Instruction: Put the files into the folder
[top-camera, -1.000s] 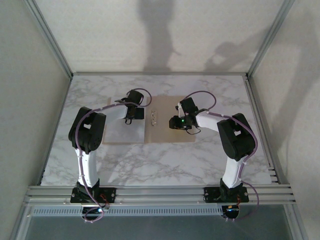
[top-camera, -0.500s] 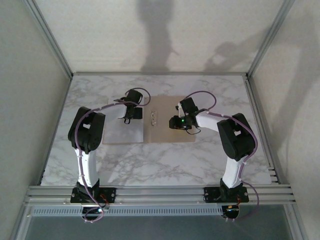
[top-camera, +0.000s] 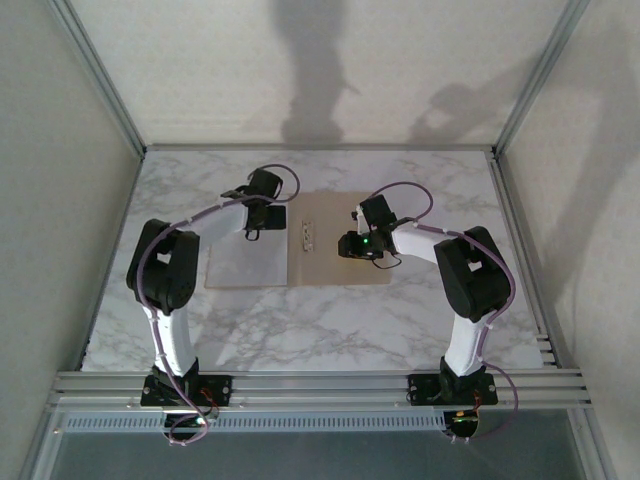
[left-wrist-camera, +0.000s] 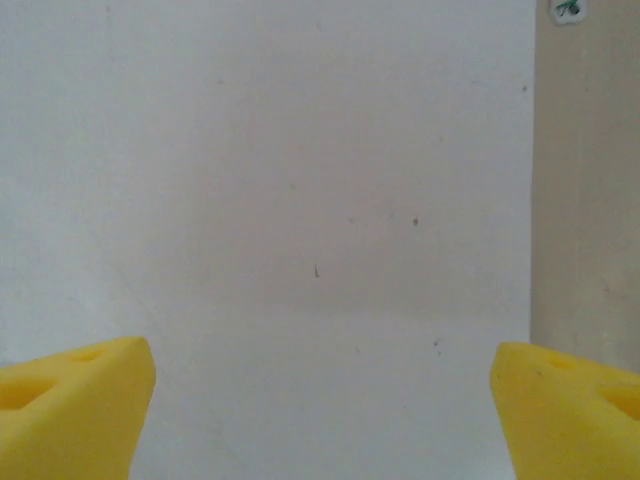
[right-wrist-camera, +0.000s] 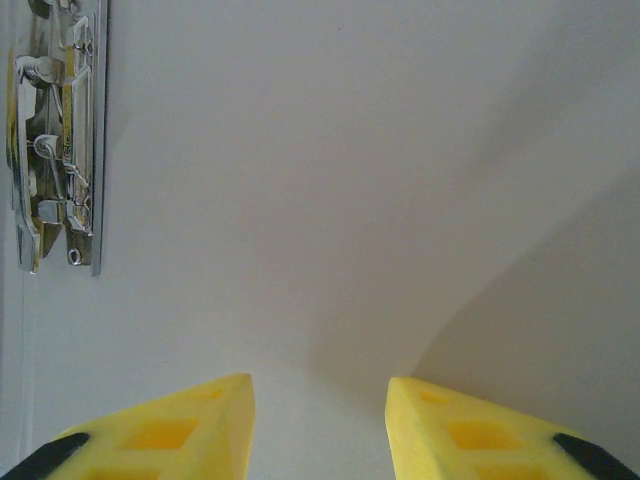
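The tan folder (top-camera: 335, 270) lies open and flat on the marble table. A white file sheet (top-camera: 245, 265) covers its left half. My left gripper (top-camera: 258, 225) hangs over the sheet's far part. In the left wrist view its yellow fingers (left-wrist-camera: 80, 400) stand wide open above the white sheet (left-wrist-camera: 300, 200), nothing between them, with a strip of folder (left-wrist-camera: 590, 200) at the right. My right gripper (top-camera: 348, 245) is low over the folder's right half, right of the metal clip (top-camera: 307, 236). Its jaws (right-wrist-camera: 318, 385) are partly open and empty over the folder's inner face (right-wrist-camera: 350, 200), the clip (right-wrist-camera: 55, 140) at upper left.
Metal frame posts (top-camera: 100, 80) and pale walls close in the table on the left, right and back. A rail (top-camera: 320, 385) holding both arm bases runs along the near edge. Bare marble (top-camera: 300, 330) lies between the folder and the rail.
My left gripper has drawn a little toward the far edge and its elbow has swung left, uncovering more of the white sheet. The right arm has stayed put.
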